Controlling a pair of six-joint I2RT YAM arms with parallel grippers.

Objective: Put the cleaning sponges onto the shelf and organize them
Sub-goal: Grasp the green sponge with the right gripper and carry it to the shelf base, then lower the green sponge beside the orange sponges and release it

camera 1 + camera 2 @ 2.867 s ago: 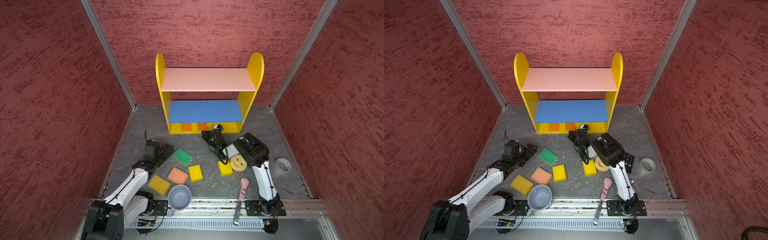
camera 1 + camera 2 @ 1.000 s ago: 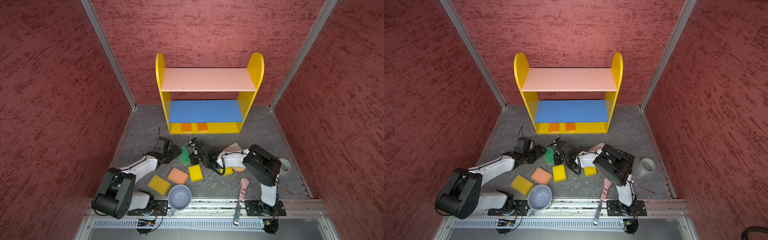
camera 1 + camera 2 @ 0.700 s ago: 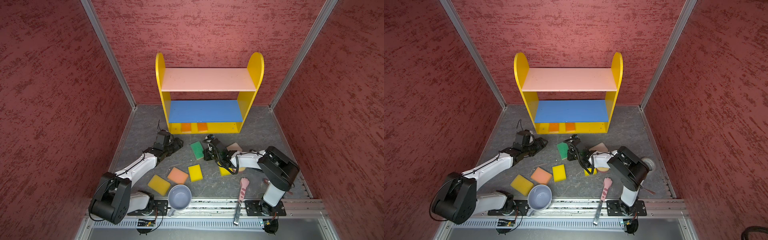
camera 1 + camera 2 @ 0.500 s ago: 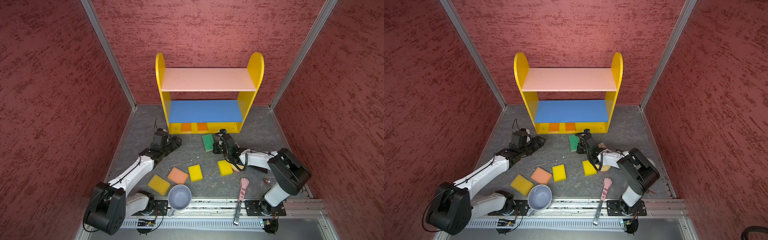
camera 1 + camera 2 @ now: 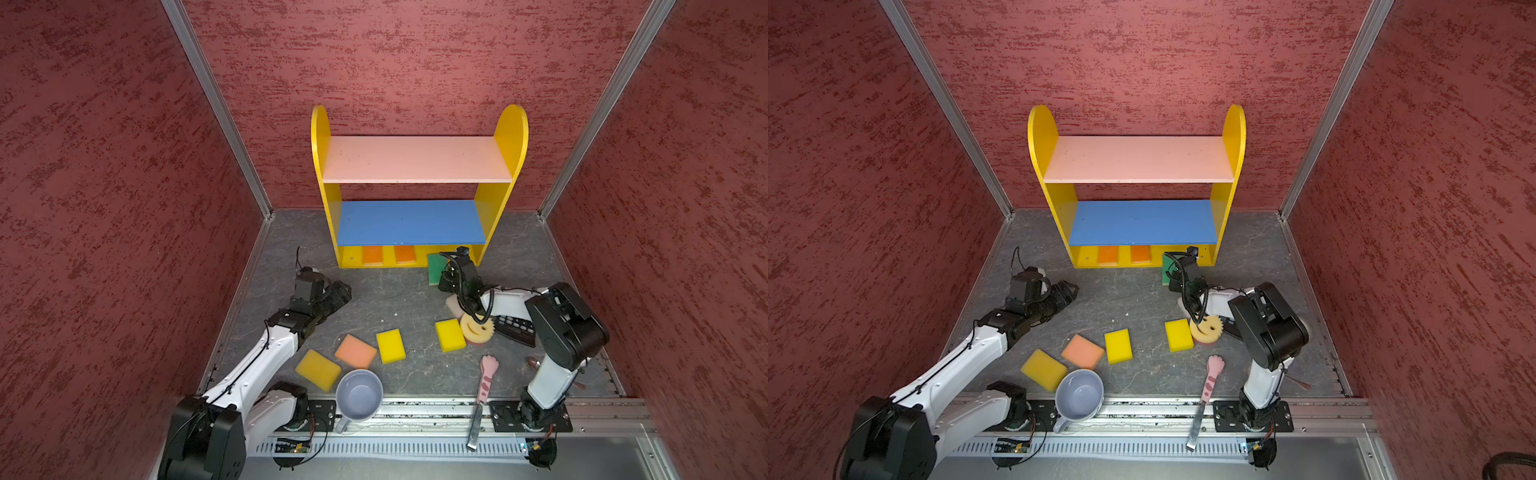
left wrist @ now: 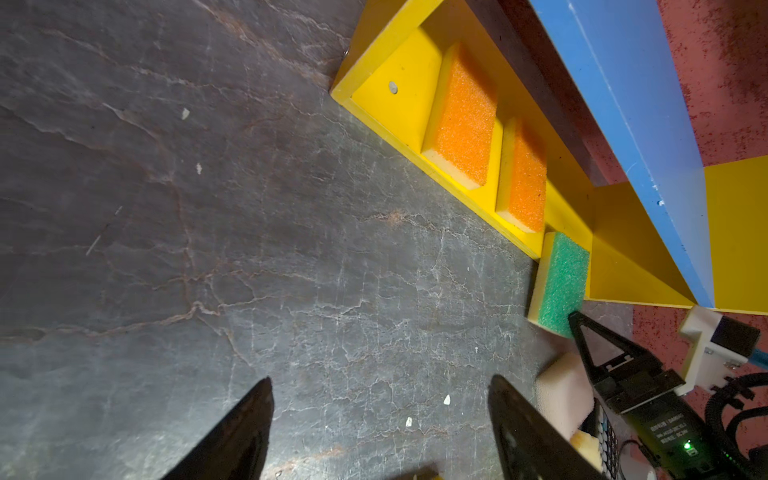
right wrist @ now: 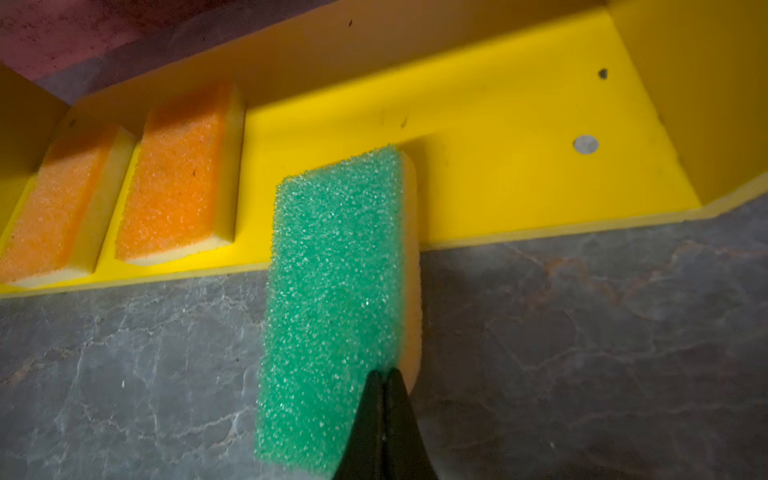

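Observation:
The shelf (image 5: 415,160) stands at the back, and two orange sponges (image 5: 372,254) (image 5: 404,253) lie on its yellow bottom board (image 7: 498,187). A green sponge (image 7: 336,282) leans with its far end on that board's front lip, to the right of the orange ones. My right gripper (image 7: 384,374) is shut, and its tips touch the sponge's near corner. My left gripper (image 6: 380,380) hangs open and empty over bare floor at the left. On the floor lie yellow sponges (image 5: 318,369) (image 5: 390,345) (image 5: 450,335), a peach one (image 5: 355,351), a round smiley one (image 5: 478,328) and a pale one (image 6: 561,390).
A grey-blue mug (image 5: 358,395) stands at the front edge beside the yellow sponge. A pink cat-paw tool (image 5: 486,378) lies front right. A black keypad (image 5: 515,328) sits under the right arm. Red walls close in three sides.
The green sponge has travelled with my right gripper from mid-floor to the shelf's bottom front edge. My left gripper has barely moved and has closed a little.

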